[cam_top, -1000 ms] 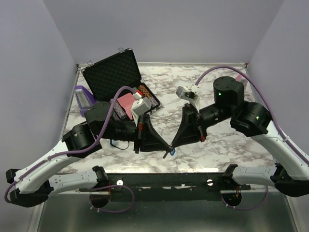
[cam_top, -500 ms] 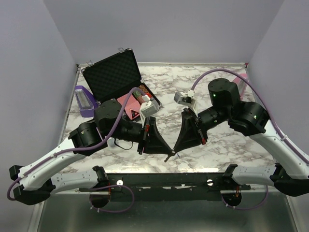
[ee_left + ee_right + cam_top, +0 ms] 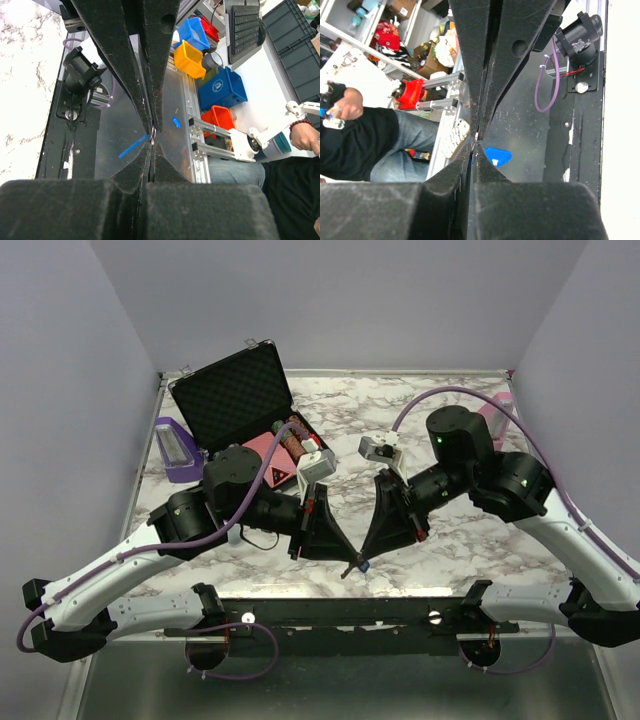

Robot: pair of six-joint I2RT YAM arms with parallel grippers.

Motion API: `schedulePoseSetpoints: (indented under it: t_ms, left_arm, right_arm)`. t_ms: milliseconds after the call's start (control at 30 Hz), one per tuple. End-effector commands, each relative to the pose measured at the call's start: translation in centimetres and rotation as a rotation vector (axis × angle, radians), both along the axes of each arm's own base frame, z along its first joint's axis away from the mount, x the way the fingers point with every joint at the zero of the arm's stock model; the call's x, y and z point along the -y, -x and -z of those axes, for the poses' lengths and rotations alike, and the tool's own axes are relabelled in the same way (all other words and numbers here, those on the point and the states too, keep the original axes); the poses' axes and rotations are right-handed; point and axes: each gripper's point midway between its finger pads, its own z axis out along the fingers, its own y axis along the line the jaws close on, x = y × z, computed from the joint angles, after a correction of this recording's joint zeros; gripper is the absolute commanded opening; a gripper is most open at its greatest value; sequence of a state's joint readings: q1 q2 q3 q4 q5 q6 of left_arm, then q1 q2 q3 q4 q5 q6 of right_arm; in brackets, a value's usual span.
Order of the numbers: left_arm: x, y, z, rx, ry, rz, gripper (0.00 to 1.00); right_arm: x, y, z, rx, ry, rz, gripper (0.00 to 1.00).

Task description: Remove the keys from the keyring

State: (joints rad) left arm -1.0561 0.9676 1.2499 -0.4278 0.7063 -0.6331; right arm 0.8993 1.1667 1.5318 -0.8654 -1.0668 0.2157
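While tip to tip, left gripper point(image 3: 348, 562) and right gripper point(image 3: 362, 559) each tight on the keyring point(image 3: 496, 156)

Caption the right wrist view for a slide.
Right fingers pinched together on a metal glint, blue keyring tag beside their tips.

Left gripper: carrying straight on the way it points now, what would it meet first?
Probably the right gripper: the left gripper points at its tips, almost tip to tip, with the blue keyring tag close by. Depth is unclear, so the order is uncertain.

Black-and-white arms point(image 3: 120, 570), purple cables point(image 3: 455, 390)
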Motion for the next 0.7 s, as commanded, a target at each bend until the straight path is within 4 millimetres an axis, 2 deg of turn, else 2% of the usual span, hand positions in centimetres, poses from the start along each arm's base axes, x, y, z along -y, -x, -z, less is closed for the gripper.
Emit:
schedulePoseSetpoints:
  t_ms: [0, 167, 333, 667]
  left_arm:
    - [0.5, -1.2, -0.8, 0.026, 0.036, -0.058, 0.0]
    - [0.4, -1.1, -0.9, 0.023, 0.039, -0.06, 0.0]
    - [0.3, -1.1, -1.1, 0.022, 0.049, -0.061, 0.0]
    - [-0.1, -1.1, -2.3, 0.034, 0.119, -0.087, 0.0]
  right_arm:
    - [0.8, 0.9, -1.2, 0.018, -0.03, 0.001, 0.16]
    - [1.0, 0.6, -1.6, 0.043, -0.047, 0.037, 0.37]
    - [1.1, 0.3, -2.3, 0.074, -0.066, 0.078, 0.5]
    - [1.7, -1.9, -4.6, 0.166, -0.168, 0.307, 0.54]
